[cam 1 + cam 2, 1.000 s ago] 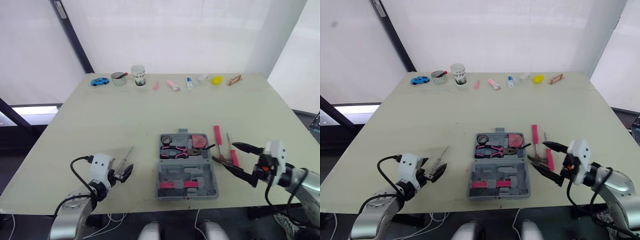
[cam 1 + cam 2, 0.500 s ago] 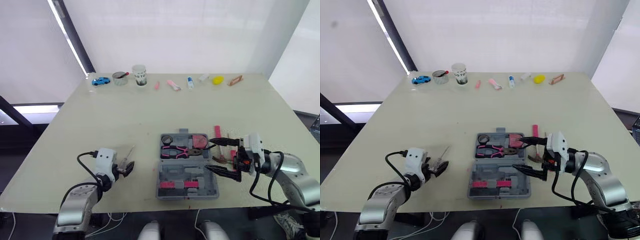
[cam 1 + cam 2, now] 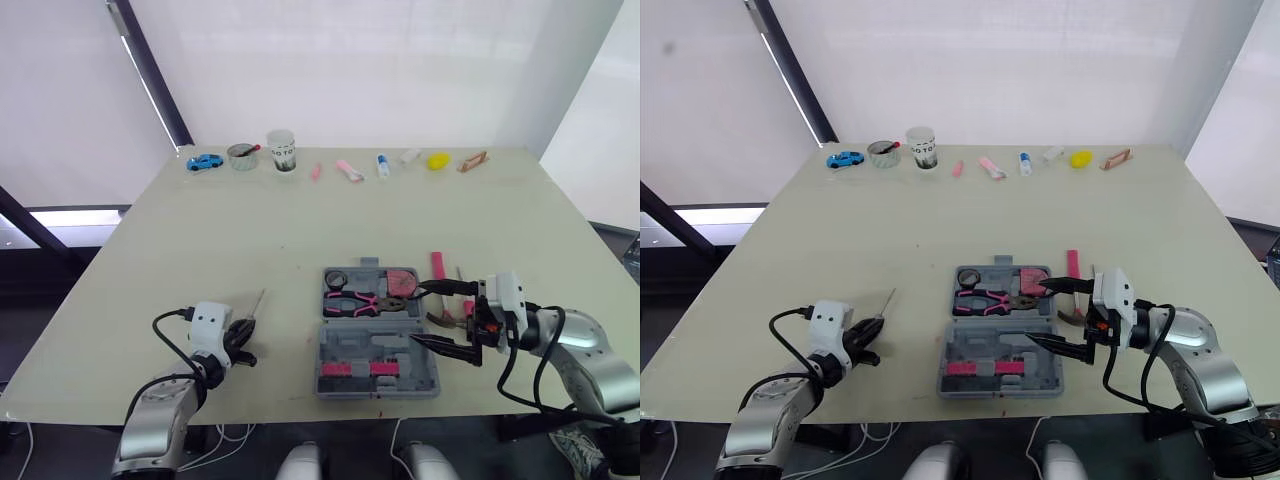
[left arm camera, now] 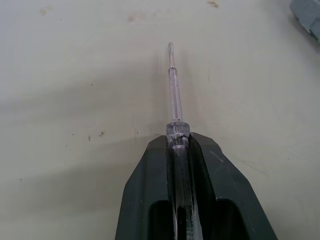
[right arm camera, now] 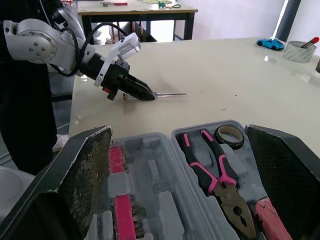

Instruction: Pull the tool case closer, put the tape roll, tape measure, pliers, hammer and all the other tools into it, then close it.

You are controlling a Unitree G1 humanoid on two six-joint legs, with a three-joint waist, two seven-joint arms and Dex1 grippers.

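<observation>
Over the last second the right arm has swung in from the bench's right side to hang over the right edge of the case, and the left fingers, spread then, have closed. The bench point(image 3: 300, 225) carries the grey tool case point(image 3: 350, 350), which lies open and flat near the front edge, so the pulling-closer step looks done. The right end effector point(image 3: 416, 315) hovers above the case with its two fingers spread wide and nothing between them. The left end effector point(image 4: 177, 142) rests low on the bench, well to the left of the case, clamped around the handle of a clear screwdriver point(image 4: 173, 90) whose shaft points away across the surface. Inside the case, the pink-handled pliers point(image 3: 358, 300) sit in the far half with the dark tape roll point(image 3: 334, 279) just beyond them and a reddish piece point(image 3: 400, 280) beside it, possibly the tape measure. Pink-handled tools point(image 3: 437, 262) lie on the bench just right of the case, partly hidden behind the right arm. By my reading the packing is roughly midway: the screwdriver and those outside tools remain to be loaded, and the lid is not yet shut.
</observation>
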